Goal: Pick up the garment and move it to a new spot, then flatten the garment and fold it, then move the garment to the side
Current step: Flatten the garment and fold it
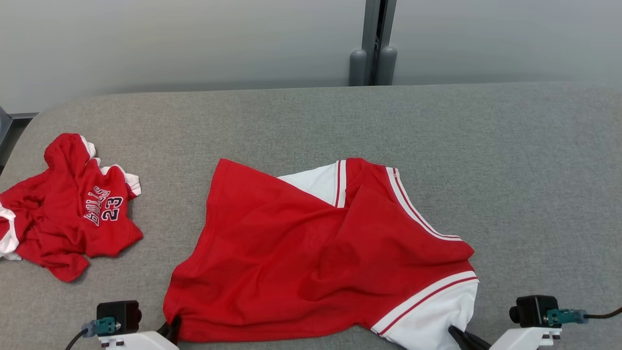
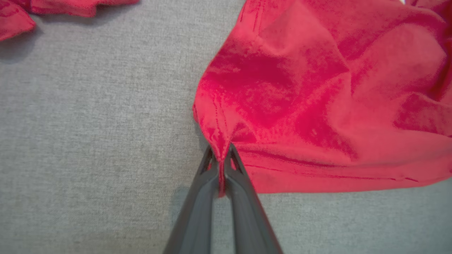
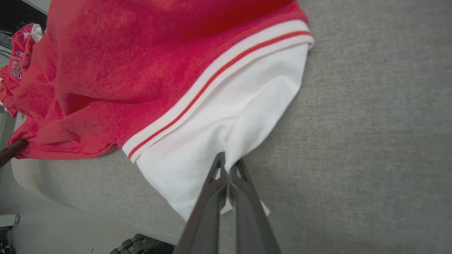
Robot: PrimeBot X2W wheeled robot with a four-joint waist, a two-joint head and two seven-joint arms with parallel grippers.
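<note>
The garment [image 1: 311, 253] is a red shirt with white, red-striped sleeves, spread loosely across the middle of the grey table [image 1: 534, 170]. My left gripper [image 1: 171, 328] is shut on the shirt's red lower-left corner; in the left wrist view the red cloth [image 2: 317, 95] is pinched between the dark fingers [image 2: 197, 201] of that gripper [image 2: 220, 153]. My right gripper [image 1: 454, 333] is shut on the white sleeve's edge at the lower right; the right wrist view has the white sleeve [image 3: 229, 116] clamped at the tips of that gripper [image 3: 229, 165].
A second red garment [image 1: 73, 209], crumpled and printed BULLS 23, lies at the table's left edge. A grey post [image 1: 373, 48] stands behind the table's far edge. The table's near edge [image 3: 106, 215] runs just below the grippers.
</note>
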